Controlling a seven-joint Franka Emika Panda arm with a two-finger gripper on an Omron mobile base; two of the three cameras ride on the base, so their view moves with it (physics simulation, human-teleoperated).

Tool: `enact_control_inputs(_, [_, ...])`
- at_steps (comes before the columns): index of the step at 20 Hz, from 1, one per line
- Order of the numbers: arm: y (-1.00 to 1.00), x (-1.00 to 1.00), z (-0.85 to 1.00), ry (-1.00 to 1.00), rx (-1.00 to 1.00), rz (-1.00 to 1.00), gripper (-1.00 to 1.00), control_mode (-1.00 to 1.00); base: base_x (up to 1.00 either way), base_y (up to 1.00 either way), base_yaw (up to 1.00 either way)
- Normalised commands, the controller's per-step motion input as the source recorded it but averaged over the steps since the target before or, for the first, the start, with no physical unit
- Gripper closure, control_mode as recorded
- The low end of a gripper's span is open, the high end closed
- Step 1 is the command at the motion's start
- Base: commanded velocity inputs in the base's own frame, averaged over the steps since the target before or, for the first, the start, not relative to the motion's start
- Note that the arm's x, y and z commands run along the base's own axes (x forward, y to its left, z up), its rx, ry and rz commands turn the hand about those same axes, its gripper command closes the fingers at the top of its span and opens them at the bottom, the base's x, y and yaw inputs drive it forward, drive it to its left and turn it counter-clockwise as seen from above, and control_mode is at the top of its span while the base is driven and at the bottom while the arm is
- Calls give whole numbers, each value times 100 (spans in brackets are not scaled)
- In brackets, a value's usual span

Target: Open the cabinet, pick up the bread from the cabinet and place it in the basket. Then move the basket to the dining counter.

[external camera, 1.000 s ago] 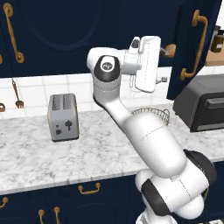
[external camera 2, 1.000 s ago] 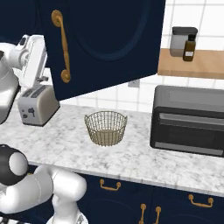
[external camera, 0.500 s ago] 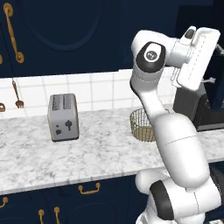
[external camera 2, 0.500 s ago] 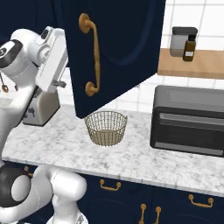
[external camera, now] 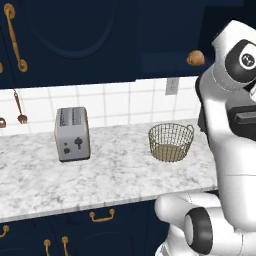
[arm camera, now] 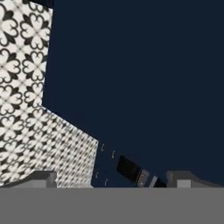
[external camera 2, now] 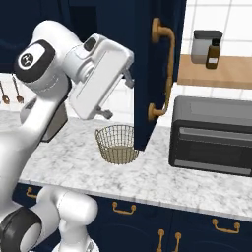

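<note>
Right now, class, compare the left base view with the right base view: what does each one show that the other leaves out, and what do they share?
Left base view: the bread sitting up inside the dark cabinet, and a wall socket on the tiles.
Right base view: the open cabinet door with its long brass handle, and a wooden shelf carrying a jar and a bottle.
Both: the wire basket, with nothing in it, on the marble counter, and a black oven.
</note>
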Motion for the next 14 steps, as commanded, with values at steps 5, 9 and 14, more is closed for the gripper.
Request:
enact_control_inputs(5, [-85,-8,-10,-1,10,0,-100,-100,0,0,0])
enact_control_inputs(9, [60,-22,0,-5,0,0,-100,-100,0,0,0])
enact_control_inputs(14, [100,12,-19,-12,-3,-5,-100,-100,0,0,0])
